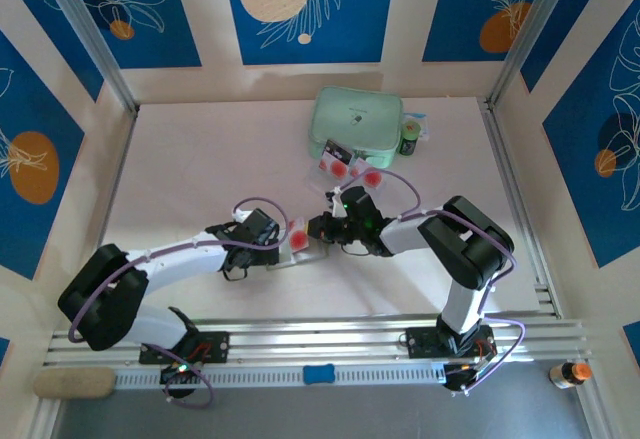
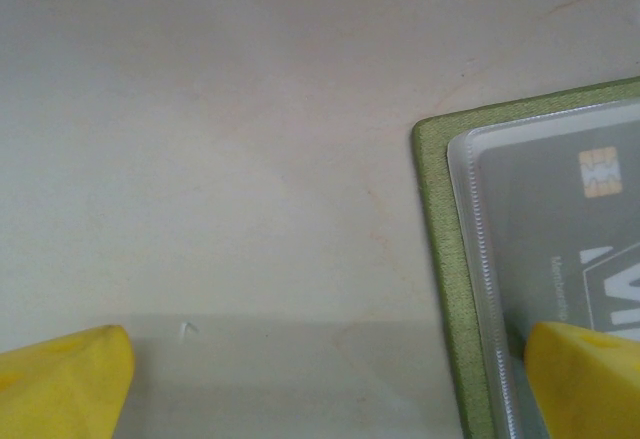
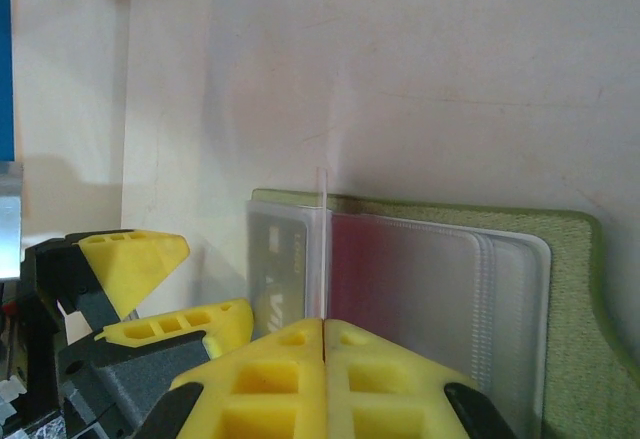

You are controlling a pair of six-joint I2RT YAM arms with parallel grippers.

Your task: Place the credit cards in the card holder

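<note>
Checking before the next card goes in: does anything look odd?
One clear sleeve of the card holder stands on edge, pinched in the shut right gripper, while the others lie flat. Nothing looks damaged or spilled.

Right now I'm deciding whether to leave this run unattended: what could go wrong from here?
1. The right end effector is shut on a thin clear pocket leaf of the card holder. Pulling on it might tear the leaf or drag the holder along.
2. The open left end effector has one fingertip over the holder's edge. If it presses unevenly, the holder may slide and the sleeved chip card could slip out.
</note>
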